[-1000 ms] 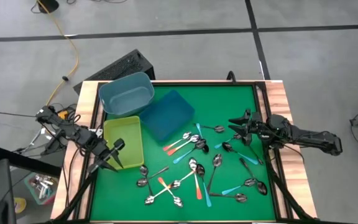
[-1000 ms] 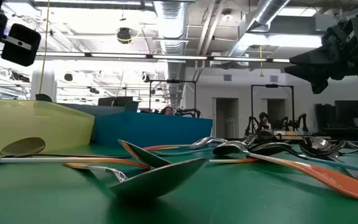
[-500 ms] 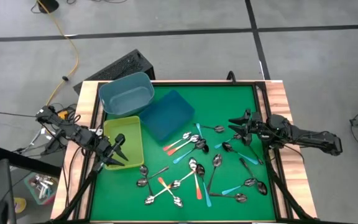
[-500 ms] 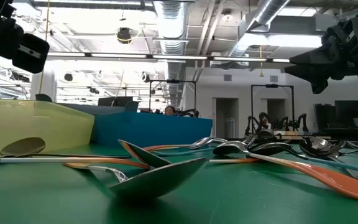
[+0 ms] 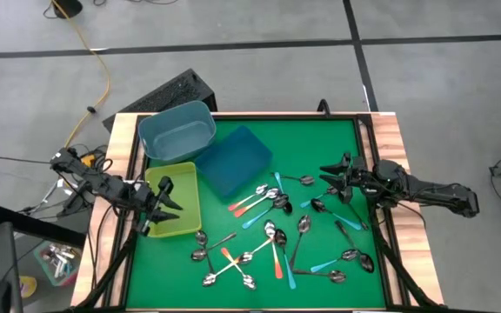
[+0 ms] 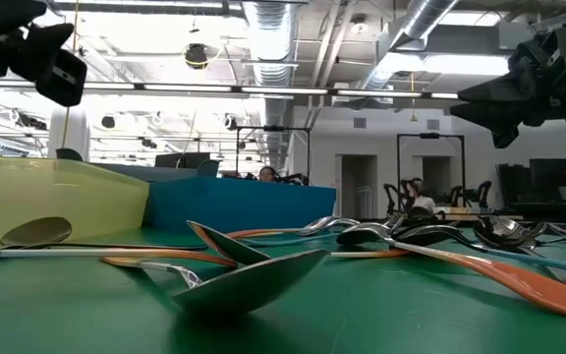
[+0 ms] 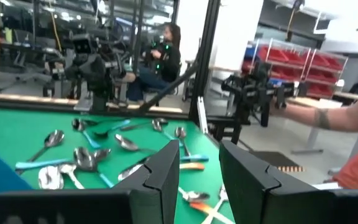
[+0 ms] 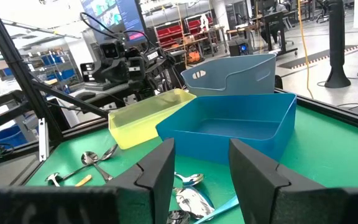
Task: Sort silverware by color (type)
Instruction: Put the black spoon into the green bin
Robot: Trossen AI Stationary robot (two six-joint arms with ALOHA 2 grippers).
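Hovering over the yellow bin at the table's left edge, the left gripper stands parted, apparently empty. Right gripper waits open near the right edge. Spoons lie mid-table; next, picking one.

The dark left arm reaches in from the table's left edge, its wrist angled toward the middle. The left gripper hangs above the table surface, and its two dark fingers stand apart with a clear gap and nothing between them. The dark right arm stretches in low from the right edge, nearly level. The right gripper points toward the table's centre, its fingers likewise parted and empty.
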